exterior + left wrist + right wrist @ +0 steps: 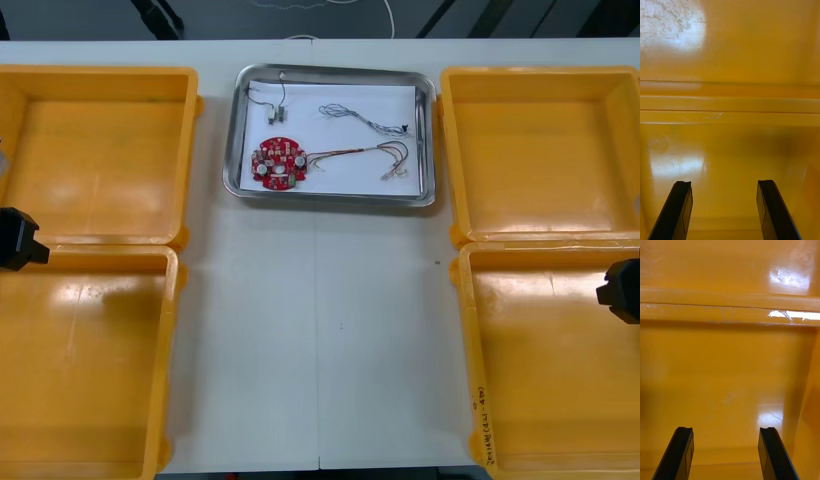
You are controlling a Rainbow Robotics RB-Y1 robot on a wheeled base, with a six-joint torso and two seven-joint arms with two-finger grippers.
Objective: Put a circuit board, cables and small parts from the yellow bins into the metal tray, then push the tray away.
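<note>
The metal tray [430, 140], white inside, sits at the far middle of the table. In it lie a round red circuit board [280, 163], a red and yellow cable [365, 155], a twisted blue and white cable [362, 118] and a small metal part [277, 113] with a thin black cable [257, 97]. My left gripper [15, 240] hangs at the left edge over the near left yellow bin [85, 360]; its fingers [677, 210] stand open over bare bin floor. My right gripper [622, 290] is at the right edge over the near right yellow bin [550, 370], fingers [679, 453] open, holding nothing.
The far left yellow bin [100, 150] and far right yellow bin [540, 150] flank the tray, bare inside. White table [320, 340] runs between the near bins. In each wrist view a bin rim [730, 309] [730, 108] crosses beyond the fingers.
</note>
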